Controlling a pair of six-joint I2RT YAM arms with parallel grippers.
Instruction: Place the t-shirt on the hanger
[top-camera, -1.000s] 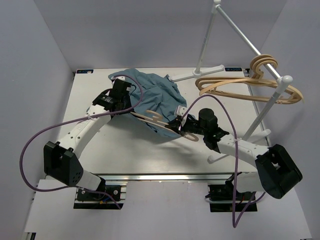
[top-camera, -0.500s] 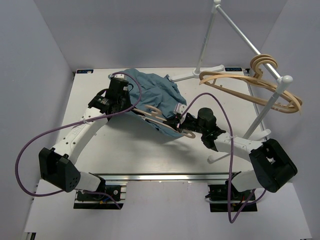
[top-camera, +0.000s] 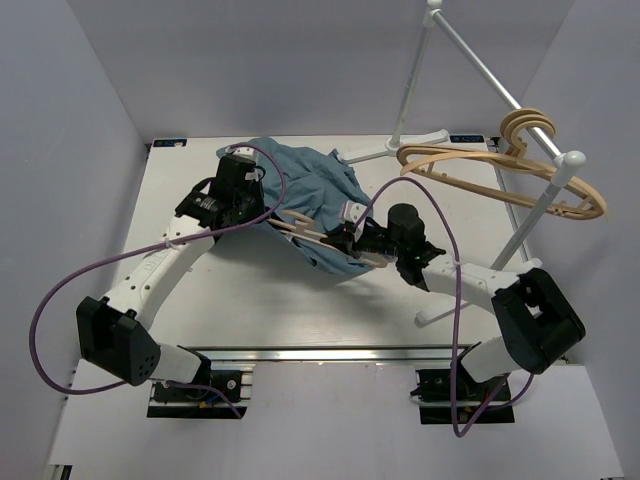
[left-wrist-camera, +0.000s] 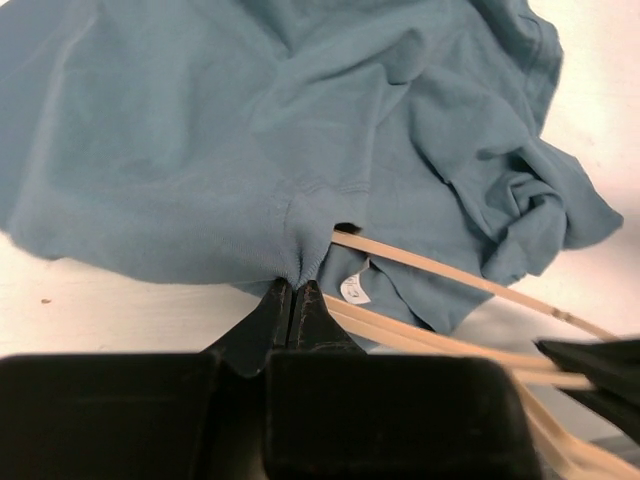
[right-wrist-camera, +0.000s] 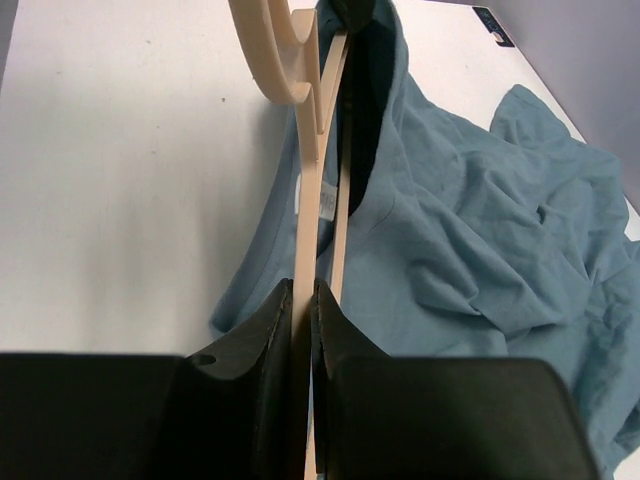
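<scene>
t-shirt (left-wrist-camera: 200, 130) pinched in left gripper (left-wrist-camera: 293, 290), hanger (right-wrist-camera: 311, 190) clamped in right gripper (right-wrist-camera: 303, 300)

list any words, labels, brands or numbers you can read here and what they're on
Nothing reads clearly.
The neck label on the t-shirt: print too blurred to read.
The dark sticker at the table's far right edge: too small to read.
The second sticker at its far left edge: too small to read.

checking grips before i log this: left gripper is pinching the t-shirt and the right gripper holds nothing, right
Not quite: the right gripper is shut on the hanger, as the right wrist view shows. The left gripper does pinch the t-shirt.
</scene>
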